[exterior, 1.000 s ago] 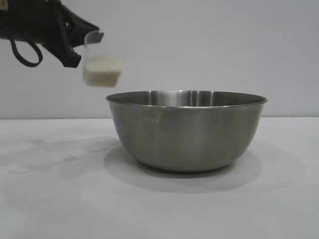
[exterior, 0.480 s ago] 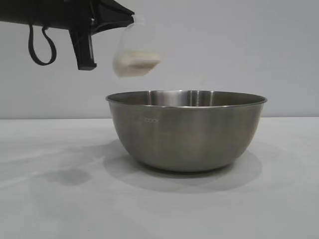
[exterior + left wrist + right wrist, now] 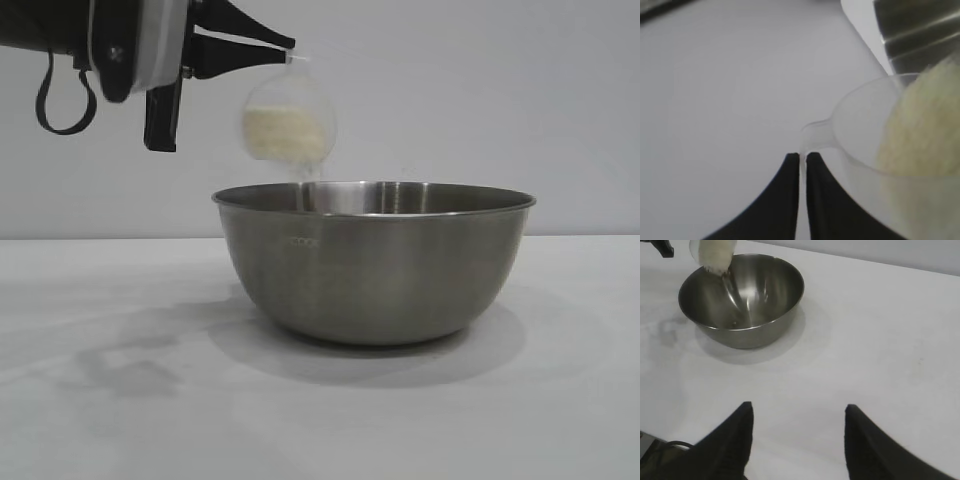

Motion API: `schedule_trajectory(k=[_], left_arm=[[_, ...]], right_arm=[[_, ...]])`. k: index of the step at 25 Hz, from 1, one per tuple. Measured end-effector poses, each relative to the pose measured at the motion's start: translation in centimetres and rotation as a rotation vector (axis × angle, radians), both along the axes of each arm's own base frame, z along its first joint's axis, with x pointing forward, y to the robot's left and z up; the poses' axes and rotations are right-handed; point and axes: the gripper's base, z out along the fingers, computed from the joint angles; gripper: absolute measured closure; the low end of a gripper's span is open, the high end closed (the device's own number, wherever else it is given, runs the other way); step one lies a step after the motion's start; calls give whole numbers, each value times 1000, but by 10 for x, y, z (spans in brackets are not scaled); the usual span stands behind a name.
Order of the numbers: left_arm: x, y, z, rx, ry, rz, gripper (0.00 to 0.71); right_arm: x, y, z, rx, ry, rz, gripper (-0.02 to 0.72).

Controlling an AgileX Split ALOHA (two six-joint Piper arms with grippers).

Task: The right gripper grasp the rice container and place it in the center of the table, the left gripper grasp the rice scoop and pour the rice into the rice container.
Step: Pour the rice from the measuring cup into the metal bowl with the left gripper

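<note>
Exterior view: left gripper (image 3: 290,50) at upper left of the frame, clenched on the tab handle of the rice scoop (image 3: 290,118), pointing level toward frame right. Scoop tipped on its side, hanging just above the left part of the rim of the rice container (image 3: 374,262), not touching it. Rice (image 3: 282,133) piled against the scoop's lower wall, a thin blurred trickle dropping from it toward the bowl. Container upright at frame centre on the table (image 3: 110,400), faint lettering on its left flank.

Left wrist view: both black fingers (image 3: 787,190) pressed nearly together at lower centre, pinching the scoop's (image 3: 860,125) thin tab; rice (image 3: 920,130) heaped at right of the frame, the steel container (image 3: 920,30) at upper right.

Right wrist view: right gripper (image 3: 798,412) at the bottom of the frame, released, fingers spread wide over bare table (image 3: 880,340), grasping nothing, well apart from the container (image 3: 742,297) at upper left. Rice (image 3: 715,255) pouring over the container's far rim at the top left edge.
</note>
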Motion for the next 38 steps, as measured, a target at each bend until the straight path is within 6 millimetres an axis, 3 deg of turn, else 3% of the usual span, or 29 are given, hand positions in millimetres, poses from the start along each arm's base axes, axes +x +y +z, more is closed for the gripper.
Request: schedule_trajectory(k=[8,21,28,32,38], left_arm=[[-1,-2,0,87,-168,-16,710],[-1,-2,0,83,-163,-12,710],[6,2,4,-209,265,81,710],[17,11,9,-551,608,203,710],[32,32,15,-1014,901,337,710]], right_arm=[[0,0,0,0,0,0,313],[0,0,0,0,0,0,313],[0,0,0,0,0,0,313],[0,0,0,0,0,0,313],[0,0,0,0,0,0,313]])
